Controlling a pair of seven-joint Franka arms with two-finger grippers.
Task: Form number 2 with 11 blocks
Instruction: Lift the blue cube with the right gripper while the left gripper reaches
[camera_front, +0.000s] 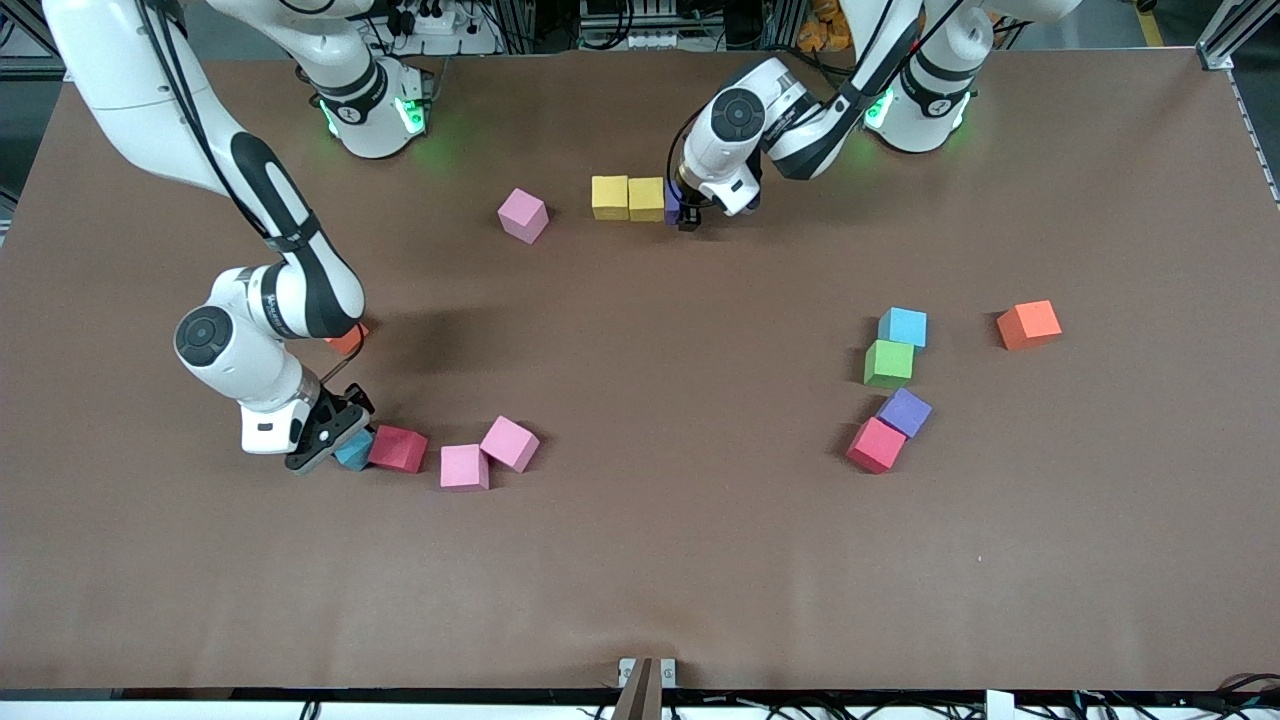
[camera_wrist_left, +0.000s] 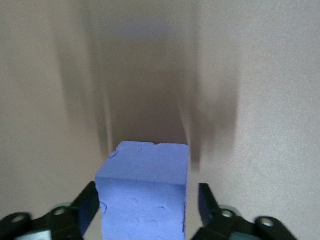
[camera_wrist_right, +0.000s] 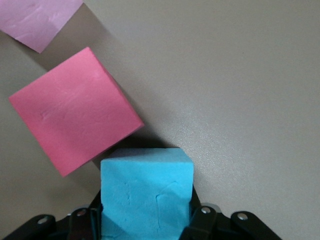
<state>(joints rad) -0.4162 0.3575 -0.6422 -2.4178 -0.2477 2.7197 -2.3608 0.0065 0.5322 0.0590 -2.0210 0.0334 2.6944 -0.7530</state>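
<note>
Two yellow blocks sit side by side on the table near the arms' bases. A purple block stands against them at the end toward the left arm. My left gripper straddles it, open, with a gap showing at one finger. My right gripper is low at the right arm's end of the table, part open around a light blue block. A red block lies right beside that one. No number 2 shape is formed.
Two pink blocks lie past the red one; a third pink sits near the yellow pair. An orange block peeks from under the right arm. Light blue, green, purple, red and orange blocks cluster toward the left arm's end.
</note>
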